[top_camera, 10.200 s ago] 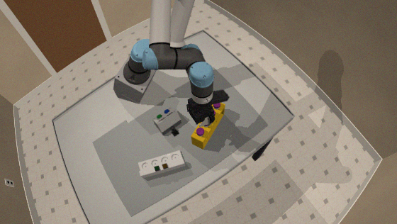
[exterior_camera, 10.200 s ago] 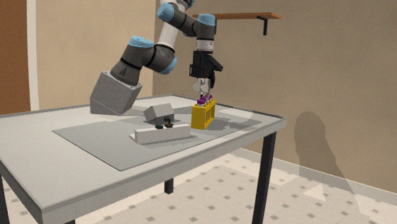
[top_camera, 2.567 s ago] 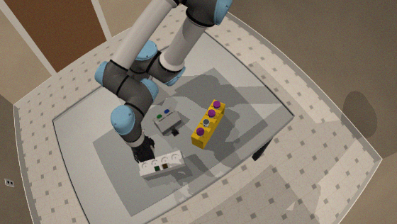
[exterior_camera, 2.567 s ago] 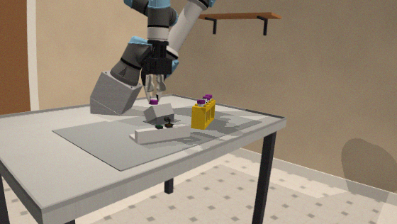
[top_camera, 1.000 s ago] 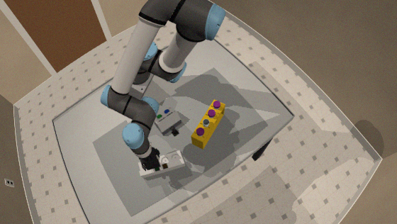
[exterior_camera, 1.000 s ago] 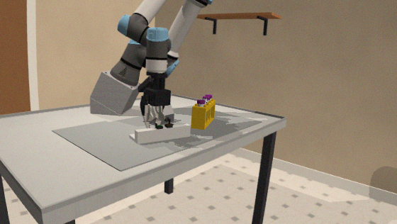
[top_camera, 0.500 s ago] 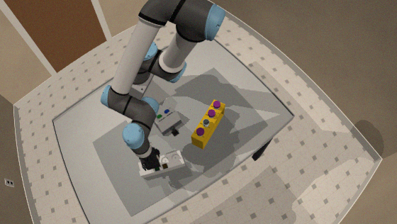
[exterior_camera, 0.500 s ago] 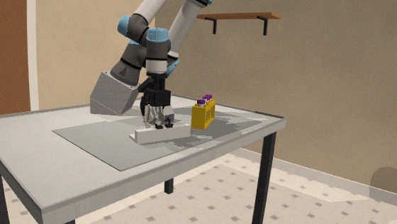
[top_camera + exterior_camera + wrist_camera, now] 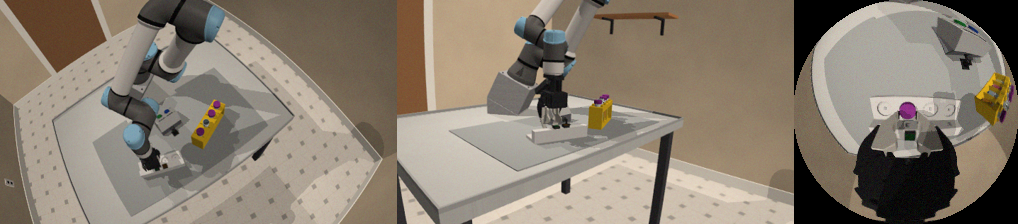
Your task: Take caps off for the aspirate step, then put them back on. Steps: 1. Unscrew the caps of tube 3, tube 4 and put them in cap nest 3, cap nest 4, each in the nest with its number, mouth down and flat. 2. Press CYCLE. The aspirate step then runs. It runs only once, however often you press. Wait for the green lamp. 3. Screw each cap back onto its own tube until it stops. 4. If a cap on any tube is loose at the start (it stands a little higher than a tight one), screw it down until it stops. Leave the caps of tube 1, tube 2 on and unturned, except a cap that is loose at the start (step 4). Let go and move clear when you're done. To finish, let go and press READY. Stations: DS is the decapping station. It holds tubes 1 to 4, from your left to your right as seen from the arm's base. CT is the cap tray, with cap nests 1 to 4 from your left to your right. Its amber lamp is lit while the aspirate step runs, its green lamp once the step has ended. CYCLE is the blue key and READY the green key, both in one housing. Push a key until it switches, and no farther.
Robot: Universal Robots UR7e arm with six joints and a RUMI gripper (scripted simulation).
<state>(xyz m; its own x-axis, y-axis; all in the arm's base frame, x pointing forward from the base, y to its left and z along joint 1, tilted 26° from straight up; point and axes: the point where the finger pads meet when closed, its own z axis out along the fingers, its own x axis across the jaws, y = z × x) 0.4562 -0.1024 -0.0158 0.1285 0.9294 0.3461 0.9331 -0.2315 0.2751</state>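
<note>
My gripper (image 9: 552, 124) (image 9: 907, 111) is shut on a purple cap (image 9: 908, 110), low at cap nest 3 of the white cap tray (image 9: 171, 169) (image 9: 574, 133); whether the cap rests on the nest floor is hidden. Nest 4 (image 9: 885, 108), nest 2 (image 9: 930, 108) and nest 1 (image 9: 949, 108) are empty. In the yellow rack (image 9: 198, 142) (image 9: 595, 118), tube 3 (image 9: 205, 122) stands uncapped. Purple caps sit on tube 4 (image 9: 200, 131), tube 2 (image 9: 211, 113) and tube 1 (image 9: 217, 104). The green lamp (image 9: 910, 135) and amber lamp (image 9: 164, 166) look dark.
The grey key housing (image 9: 169, 122) (image 9: 959, 40) stands between the arm and the rack, with the blue key (image 9: 166, 111) (image 9: 973, 29) and green key (image 9: 159, 116) (image 9: 960, 23) on top. A small black piece (image 9: 175, 132) (image 9: 966, 62) stands beside it.
</note>
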